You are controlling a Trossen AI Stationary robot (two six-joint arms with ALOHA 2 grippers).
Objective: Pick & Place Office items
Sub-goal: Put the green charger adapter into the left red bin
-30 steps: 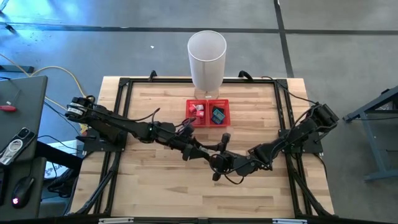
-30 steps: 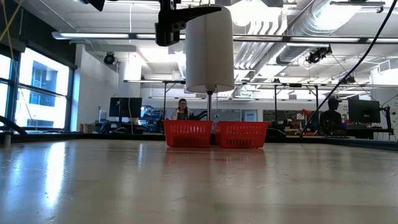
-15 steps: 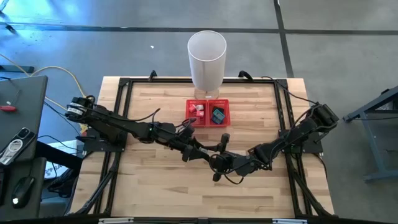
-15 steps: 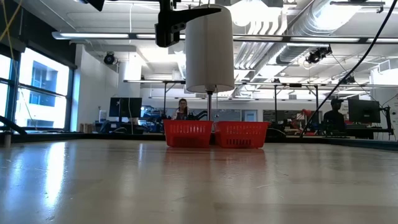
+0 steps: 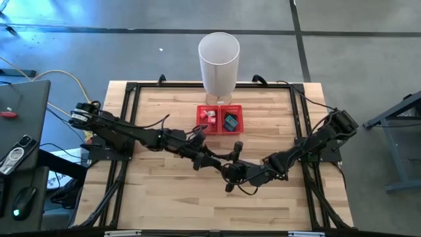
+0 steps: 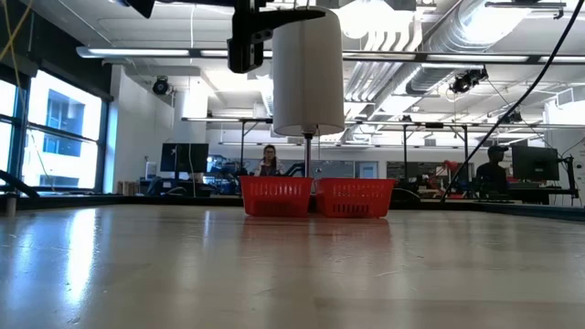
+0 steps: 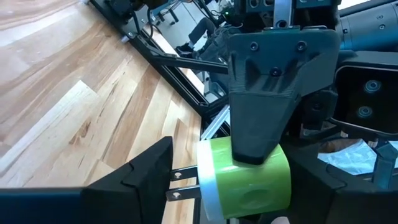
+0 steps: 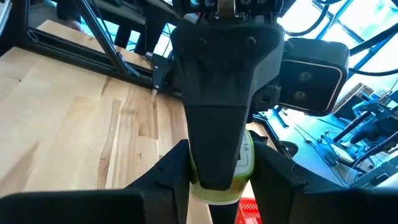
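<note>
A green-and-white office item [image 7: 249, 180] with two metal prongs hangs above the middle of the table, where both arms meet. My right gripper [image 8: 217, 180] is shut on it, and its green edge [image 8: 247, 163] shows beside a finger. My left gripper [image 7: 239, 186] is open, with one finger on each side of the item and the prongs next to one of them. The right gripper's finger [image 7: 267, 93] comes down onto the item's top. In the high view the left gripper [image 5: 220, 164] and right gripper [image 5: 235, 170] nearly touch. More small items [image 5: 209, 116] lie in the red tray [image 5: 220, 108].
The red mesh two-compartment tray [image 6: 315, 196] stands at the table's far middle, with the tall white cylinder lamp [image 5: 218, 62] just behind it. A black frame [image 5: 131, 89] runs round the table's edges. People sit in the room beyond.
</note>
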